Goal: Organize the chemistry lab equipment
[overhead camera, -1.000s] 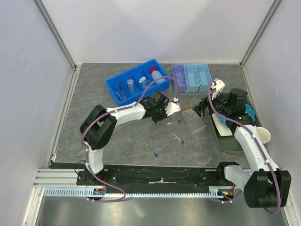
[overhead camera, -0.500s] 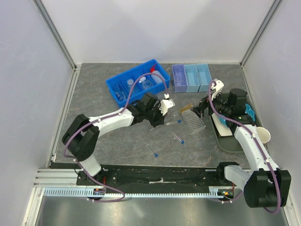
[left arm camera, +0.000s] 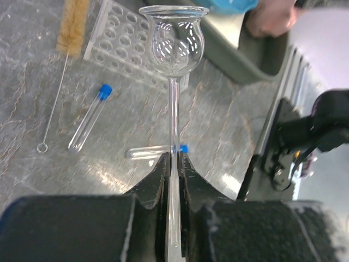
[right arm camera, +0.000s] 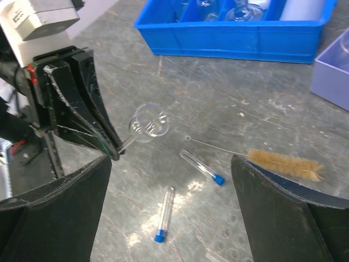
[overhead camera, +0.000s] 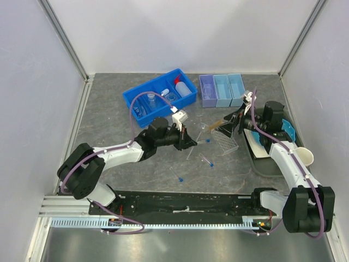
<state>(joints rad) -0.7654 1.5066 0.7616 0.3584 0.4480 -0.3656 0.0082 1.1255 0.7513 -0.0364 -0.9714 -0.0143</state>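
Note:
My left gripper point(overhead camera: 188, 142) is shut on the thin stem of a clear glass funnel point(left arm camera: 174, 43) and holds it above the table; the funnel also shows in the right wrist view point(right arm camera: 148, 120). Blue-capped test tubes lie loose on the table point(overhead camera: 206, 159) point(overhead camera: 176, 174) point(right arm camera: 203, 166) point(right arm camera: 163, 214). The clear tube rack point(overhead camera: 225, 141) lies beside my right gripper point(overhead camera: 232, 125), which is open and empty above the tan brush point(right arm camera: 283, 164). The red-capped squeeze bottle point(overhead camera: 184, 87) and small flasks sit in the blue bin point(overhead camera: 143, 112).
Three small purple and light-blue trays point(overhead camera: 221, 90) stand at the back, right of the bin. A dark tray point(overhead camera: 267, 166) at the right holds a teal plate point(overhead camera: 288, 134), and a beige cup point(overhead camera: 306, 156) sits at its edge. Walls enclose the table.
My left arm has lifted and turned its gripper, carrying the glass funnel higher over the table. My right gripper has barely shifted.

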